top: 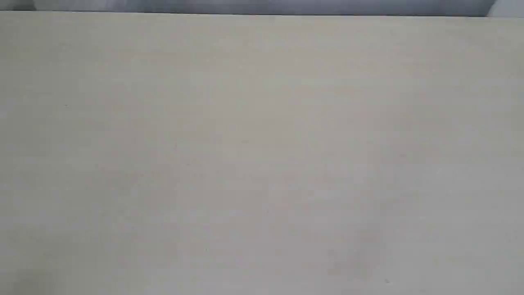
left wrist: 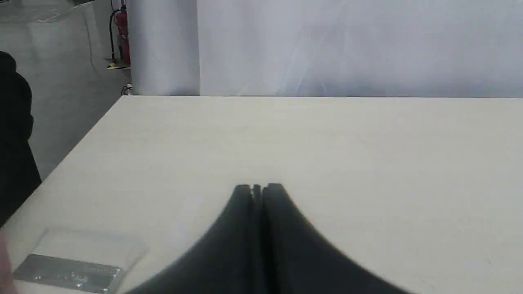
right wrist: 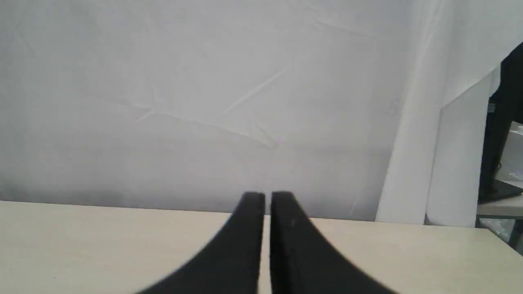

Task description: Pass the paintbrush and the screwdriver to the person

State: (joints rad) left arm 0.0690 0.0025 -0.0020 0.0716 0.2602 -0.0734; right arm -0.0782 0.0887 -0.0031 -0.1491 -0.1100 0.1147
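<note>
In the left wrist view the paintbrush (left wrist: 71,272) lies flat on the pale table (left wrist: 327,143) off to one side of my left gripper (left wrist: 258,188). Its silver ferrule and whitish bristles show; the handle is cut off by the frame edge. The left gripper is shut with nothing between its black fingers and stands apart from the brush. My right gripper (right wrist: 267,196) is shut too, empty, high above the table, well back from its far edge. The screwdriver is out of view. A blurred pinkish sliver (left wrist: 3,261) beside the brush is too small to identify. The exterior view shows only bare tabletop (top: 262,155).
A white cloth backdrop (right wrist: 204,102) hangs behind the table's far edge. A dark shape (left wrist: 14,134) stands off the table's corner side, with a red fire extinguisher (left wrist: 122,36) on the floor beyond. Dark equipment (right wrist: 502,134) sits past the other end.
</note>
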